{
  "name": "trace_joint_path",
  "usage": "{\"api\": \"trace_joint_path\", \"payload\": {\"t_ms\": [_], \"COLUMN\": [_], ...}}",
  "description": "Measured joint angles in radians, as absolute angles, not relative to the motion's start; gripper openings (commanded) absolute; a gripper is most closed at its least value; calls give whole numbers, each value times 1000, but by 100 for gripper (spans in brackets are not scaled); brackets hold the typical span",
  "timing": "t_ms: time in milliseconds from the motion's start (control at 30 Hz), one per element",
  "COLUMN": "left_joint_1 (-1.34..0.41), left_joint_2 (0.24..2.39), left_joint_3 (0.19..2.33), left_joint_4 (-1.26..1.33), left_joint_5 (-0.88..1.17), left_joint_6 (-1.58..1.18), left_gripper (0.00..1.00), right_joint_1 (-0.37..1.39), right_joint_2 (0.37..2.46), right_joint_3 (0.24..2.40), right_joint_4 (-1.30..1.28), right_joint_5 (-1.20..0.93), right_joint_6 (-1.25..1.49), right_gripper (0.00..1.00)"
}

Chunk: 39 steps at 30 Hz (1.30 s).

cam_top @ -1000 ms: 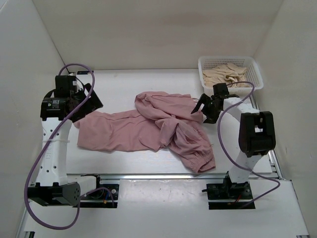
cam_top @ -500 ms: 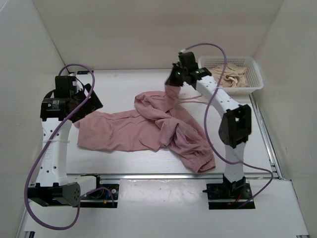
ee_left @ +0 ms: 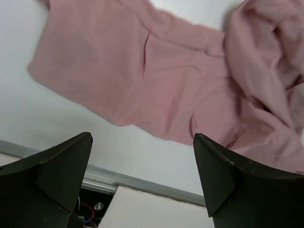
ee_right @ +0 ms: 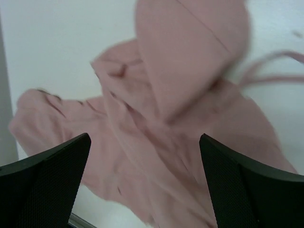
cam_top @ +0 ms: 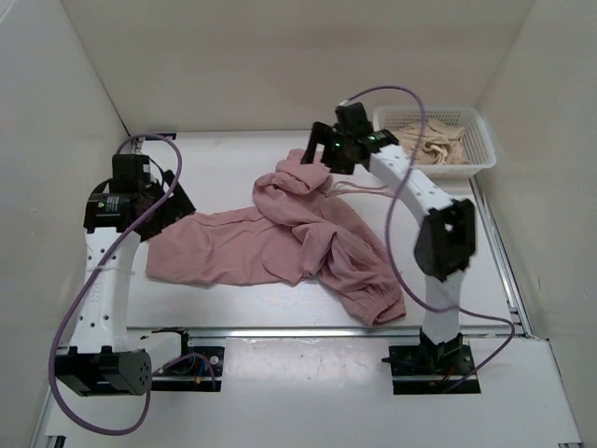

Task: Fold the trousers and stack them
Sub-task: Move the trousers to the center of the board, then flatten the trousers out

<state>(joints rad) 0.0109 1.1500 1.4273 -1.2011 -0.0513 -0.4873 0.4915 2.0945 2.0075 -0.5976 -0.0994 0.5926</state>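
The dusty-pink trousers [cam_top: 270, 245] lie crumpled across the middle of the table, one leg flat toward the left and one bunched toward the front right. A flap of the waist [cam_top: 300, 174] lies folded over at the back, with the thin drawstring [cam_top: 359, 187] trailing right. My right gripper [cam_top: 324, 155] hovers well above that flap, jaws wide open and empty; in its wrist view [ee_right: 145, 140] the blurred pink cloth [ee_right: 190, 61] and drawstring [ee_right: 273, 71] lie below. My left gripper [cam_top: 175, 200] is open and empty above the flat leg's left end [ee_left: 142, 71].
A white basket [cam_top: 482, 149] at the back right holds a beige cream garment [cam_top: 424, 140]. White walls enclose the table on three sides. A metal rail [cam_top: 280, 330] runs along the near edge, also seen in the left wrist view [ee_left: 123, 179].
My right gripper took the trousers' right waist edge, carried it up and back-left, and has now let it drop as a folded flap. My left arm shifted slightly down.
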Motion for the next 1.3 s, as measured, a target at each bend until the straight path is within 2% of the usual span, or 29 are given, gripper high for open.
{"api": "trace_joint_path", "payload": {"t_ms": [233,367,533,667,700,833,867,967,1000,1100,1300], "left_joint_1": [11,6,-4,-10,-10,-12,-14,-18,-19,-22,-22], "left_joint_2": [1180,1217,1272,1386,1423,1568,1590,1633,1644,1685,1816], "left_joint_3": [1091,957,921,921,921,921,925,953,971,1049,1248], "left_joint_4": [-1111,-1070,-980,-906,-891,-836,-829,-826,-825,-815,-825], "left_joint_5": [12,65,114,121,121,128,128,130,128,124,113], "left_joint_6": [-548,-589,-672,-707,-711,-729,-731,-735,-738,-726,-693], "left_gripper": [100,100,100,100,98,75,60,31,12,10,10], "right_joint_1": [405,423,500,561,570,581,581,583,583,562,376], "right_joint_2": [1377,1032,810,710,698,724,756,899,955,1111,1301], "right_joint_3": [1319,1015,746,614,588,515,506,498,498,530,775], "right_joint_4": [-536,-622,-826,-937,-942,-893,-867,-752,-706,-619,-572], "right_joint_5": [48,108,128,116,113,101,101,101,102,108,184], "right_joint_6": [571,601,743,884,914,984,994,1007,1005,978,838], "right_gripper": [100,100,100,100,100,96,94,62,37,0,0]}}
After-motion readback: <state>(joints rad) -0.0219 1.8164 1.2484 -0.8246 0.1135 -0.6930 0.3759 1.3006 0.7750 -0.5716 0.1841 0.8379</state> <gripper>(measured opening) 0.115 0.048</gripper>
